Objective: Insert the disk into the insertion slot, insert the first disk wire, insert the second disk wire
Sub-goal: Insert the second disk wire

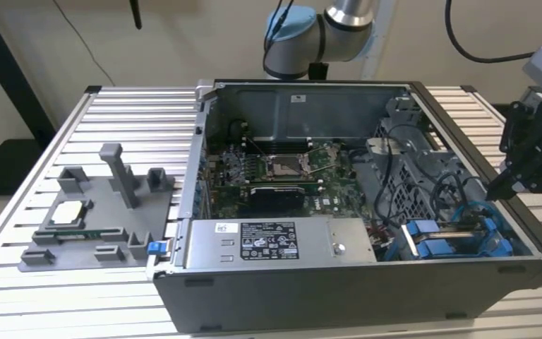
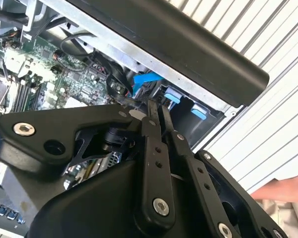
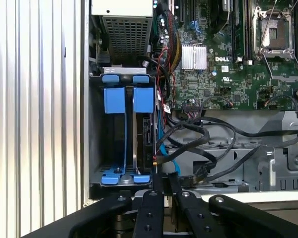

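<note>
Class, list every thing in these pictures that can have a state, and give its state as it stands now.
computer case: open, insides exposed.
insertion slot: filled by the disk.
disk: seated edge-on in the slot.
gripper: shut, close to the disk's end.
blue cable: runs beside the disk; plugged or not, cannot tell.
</note>
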`<state>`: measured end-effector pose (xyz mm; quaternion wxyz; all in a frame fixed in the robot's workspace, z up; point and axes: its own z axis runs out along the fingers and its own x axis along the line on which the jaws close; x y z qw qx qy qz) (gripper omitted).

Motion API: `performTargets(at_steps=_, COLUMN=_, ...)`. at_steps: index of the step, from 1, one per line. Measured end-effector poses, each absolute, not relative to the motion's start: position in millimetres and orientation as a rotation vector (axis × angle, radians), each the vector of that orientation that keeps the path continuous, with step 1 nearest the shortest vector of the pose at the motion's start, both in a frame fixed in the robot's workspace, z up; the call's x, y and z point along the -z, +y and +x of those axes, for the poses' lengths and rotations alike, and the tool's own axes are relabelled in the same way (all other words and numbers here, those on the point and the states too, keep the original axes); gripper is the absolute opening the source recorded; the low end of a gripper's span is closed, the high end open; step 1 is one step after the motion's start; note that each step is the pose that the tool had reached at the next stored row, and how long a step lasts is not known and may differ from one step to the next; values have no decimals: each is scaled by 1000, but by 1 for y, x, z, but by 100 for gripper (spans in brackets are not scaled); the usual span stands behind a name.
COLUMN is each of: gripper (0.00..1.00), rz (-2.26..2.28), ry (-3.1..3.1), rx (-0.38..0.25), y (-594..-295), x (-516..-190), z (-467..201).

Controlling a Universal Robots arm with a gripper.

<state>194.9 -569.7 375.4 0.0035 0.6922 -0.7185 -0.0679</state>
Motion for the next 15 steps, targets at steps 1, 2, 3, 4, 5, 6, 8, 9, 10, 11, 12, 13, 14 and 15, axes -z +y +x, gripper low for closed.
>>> performTargets(at_steps=1, gripper=0, rz=2170, ry=-2252, rx=213, y=-570, x=-376, z=194)
performTargets(at_steps=2, gripper=0, rz=2169, ry=-2253, rx=213, y=-570, x=-376, z=193)
performTargets(at_steps=3, gripper=0, rz=2169, ry=-2253, rx=213, y=-570, x=-376, z=191)
performTargets(at_steps=4, gripper=0, rz=2169, ry=-2253, rx=213, y=-570, x=-376, z=190)
performTargets(at_steps=5, gripper=0, rz=2169, ry=-2253, rx=212, y=-570, x=-376, z=188)
performTargets(at_steps=6, gripper=0, rz=2169, ry=-2253, rx=213, y=-570, x=-376, z=187)
performTargets(at_steps=8, gripper=0, rz=2169, ry=-2254, rx=212, y=-570, x=-376, z=183)
performTargets(at_steps=9, gripper=0, rz=2169, ry=-2254, rx=212, y=-570, x=-376, z=182)
performTargets(at_steps=10, gripper=0, rz=2169, ry=-2254, rx=212, y=-570, x=-376, z=181)
performTargets(at_steps=11, gripper=0, rz=2168, ry=-2255, rx=212, y=-570, x=-376, z=180)
performTargets(at_steps=12, gripper=0, rz=2168, ry=-2255, rx=212, y=-570, x=-376, z=178)
performTargets(at_steps=13, gripper=0, rz=2168, ry=-2256, rx=212, y=-570, x=-377, z=177)
performTargets(at_steps=14, gripper=0, rz=2166, ry=-2257, rx=212, y=-570, x=-378, z=175)
performTargets(at_steps=15, gripper=0, rz=2166, ry=-2258, rx=212, y=-570, x=-379, z=173)
